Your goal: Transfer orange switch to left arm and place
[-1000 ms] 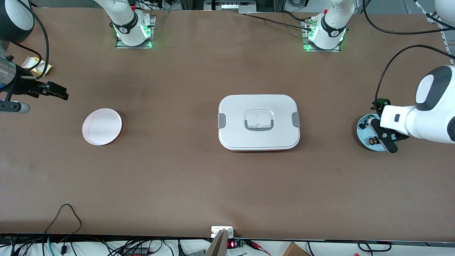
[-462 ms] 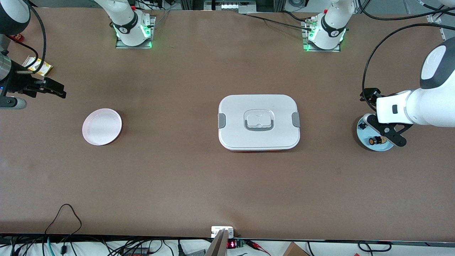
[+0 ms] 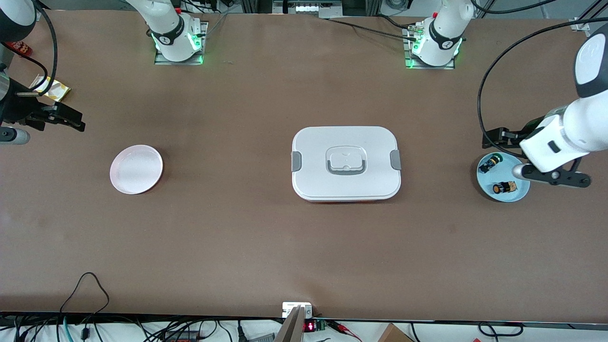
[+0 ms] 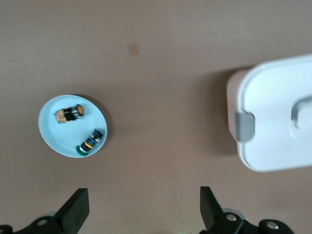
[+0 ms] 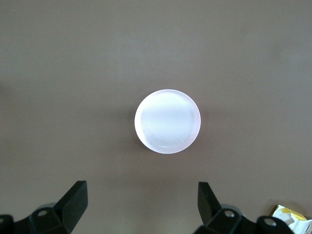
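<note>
- Nearest the front camera of the task's things, the orange switch lies on its side in the blue plate, toward the left arm's end of the table from the box; nothing holds it.
- Beside it on the same plate, a little farther from the camera, lies a second switch with a green and blue end.
- Above that plate hangs the left gripper, jaws spread wide and empty; the left wrist view shows both switches and a corner of the box.
- Centrally, the box sits lid on, well apart from both plates.
- Toward the right arm's end from the box sits the pink plate, bare.
- Up near that plate, over the table top, the right gripper waits, released and empty.
- Farther from the camera than the pink plate lies a yellow packet.
- Likely risks: the two switches lie close together, so a descent off line could pinch the wrong one or knock the orange one away; being small and round, it may roll. A low carry across the middle could strike the box.
- Writing: none can be read.
</note>
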Motion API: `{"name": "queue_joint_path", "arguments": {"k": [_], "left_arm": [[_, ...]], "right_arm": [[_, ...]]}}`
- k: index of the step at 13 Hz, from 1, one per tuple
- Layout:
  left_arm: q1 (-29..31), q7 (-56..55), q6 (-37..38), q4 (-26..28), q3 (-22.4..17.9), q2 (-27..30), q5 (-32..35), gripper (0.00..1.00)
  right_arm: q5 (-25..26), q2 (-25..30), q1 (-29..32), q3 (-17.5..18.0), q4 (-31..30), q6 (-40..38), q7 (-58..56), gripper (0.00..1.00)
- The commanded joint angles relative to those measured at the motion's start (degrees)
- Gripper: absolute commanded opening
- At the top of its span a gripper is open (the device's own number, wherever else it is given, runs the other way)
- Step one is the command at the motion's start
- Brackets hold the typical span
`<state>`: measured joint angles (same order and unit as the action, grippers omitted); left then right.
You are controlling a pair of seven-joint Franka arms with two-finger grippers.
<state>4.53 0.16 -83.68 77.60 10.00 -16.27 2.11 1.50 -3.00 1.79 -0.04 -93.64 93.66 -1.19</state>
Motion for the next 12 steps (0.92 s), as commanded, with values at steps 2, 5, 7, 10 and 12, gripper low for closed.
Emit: {"name": "queue_joint_path", "arguments": {"k": [2, 5, 7, 10, 12], "left_arm": [[-7.1, -1.9, -9.0, 14.7, -8.0, 11.5, -2.6, 1.00], [-7.6, -2.0, -14.7, 25.7, -8.9, 19.6, -2.6, 1.00], [-8.4, -2.4, -14.8, 26.9, -10.2, 20.1, -2.7, 1.00], [-7.9, -2.0, -14.6, 26.2, -10.0, 19.4, -2.5, 1.00], [-7.9, -2.0, -14.1, 25.9, -10.0, 19.4, -2.5, 1.00]], "right_arm": [[-0.7, -0.2, 0.1, 0.1, 0.9, -0.8, -0.4, 1.00], [-0.6, -0.2, 0.0, 0.2, 0.9, -0.8, -0.4, 1.00], [-0.7, -0.1, 0.0, 0.2, 0.9, -0.8, -0.5, 1.00], [-0.5, 0.1, 0.0, 0.3, 1.1, -0.8, -0.5, 1.00], [-0.4, 0.2, -0.5, 0.3, 1.4, -0.8, -0.6, 1.00]]}}
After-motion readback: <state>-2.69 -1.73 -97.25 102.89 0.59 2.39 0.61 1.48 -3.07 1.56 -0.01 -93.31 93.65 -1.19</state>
